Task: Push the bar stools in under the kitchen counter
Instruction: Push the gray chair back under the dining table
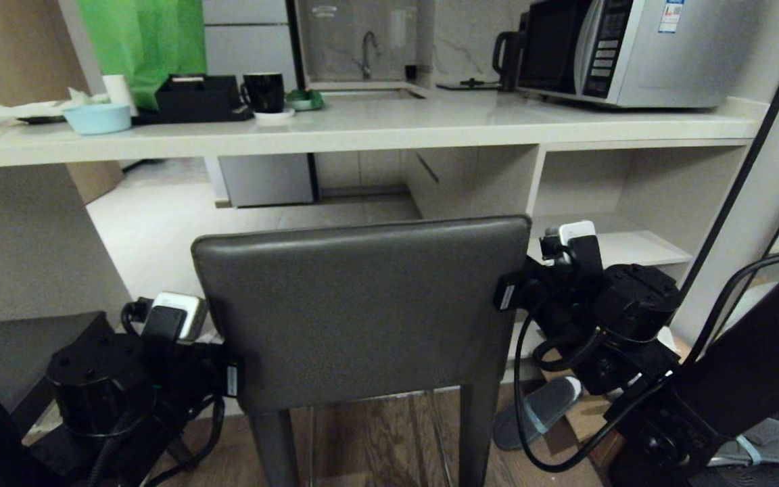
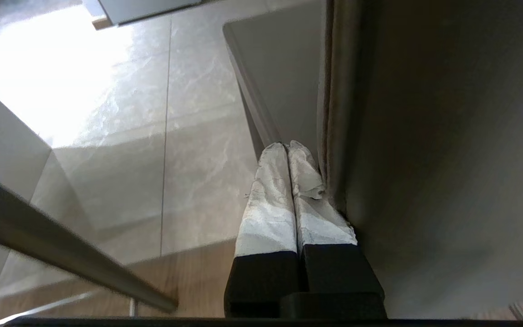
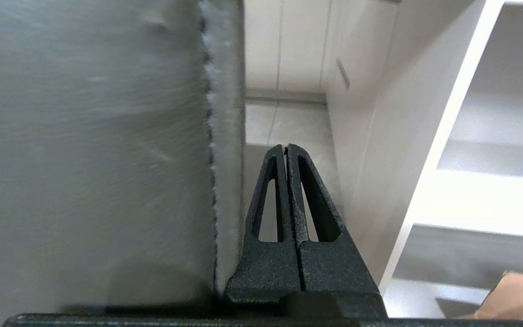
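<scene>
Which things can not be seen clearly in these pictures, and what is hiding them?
- Bar stool seat, head view: hidden behind its own backrest.
- Stool legs, head view: cut off by the bottom edge.
- Left gripper and right gripper, head view: fingertips hidden behind the backrest's sides; the wrist views show both shut.
- Second stool: only a dark corner at the head view's lower left, too little to identify.

Pale glossy marble-look floor tiles [image 1: 159, 230] meet brown wood-grain flooring [image 1: 376, 439] up front. Chrome gooseneck tap [image 1: 366, 53] against grey veined stone splashback [image 1: 457, 40]. Bright green sheet [image 1: 143, 40] rear left.
</scene>
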